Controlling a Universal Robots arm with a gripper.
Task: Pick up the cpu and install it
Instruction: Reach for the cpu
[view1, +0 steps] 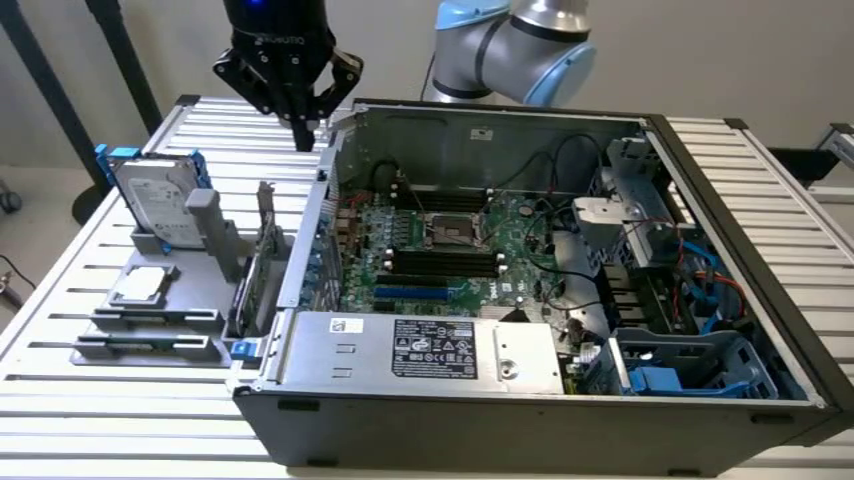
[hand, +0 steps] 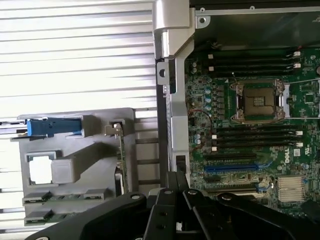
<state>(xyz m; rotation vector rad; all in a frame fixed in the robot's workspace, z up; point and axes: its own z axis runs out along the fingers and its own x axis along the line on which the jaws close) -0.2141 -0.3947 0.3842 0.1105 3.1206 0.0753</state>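
Approach step. The black end effector (view1: 304, 135), fingers together and empty, hovers; the small silver square cpu (view1: 143, 285) lies at its 7 o'clock in the exterior view. Grasping requires parted fingers.

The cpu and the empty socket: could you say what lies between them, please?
Exterior view: an upright card and the case wall separate cpu and socket.

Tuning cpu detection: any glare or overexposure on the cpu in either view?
Wrist view: cpu washes out to white, as does the slatted table. Exterior view: cpu evenly lit, silver top readable, no glare.
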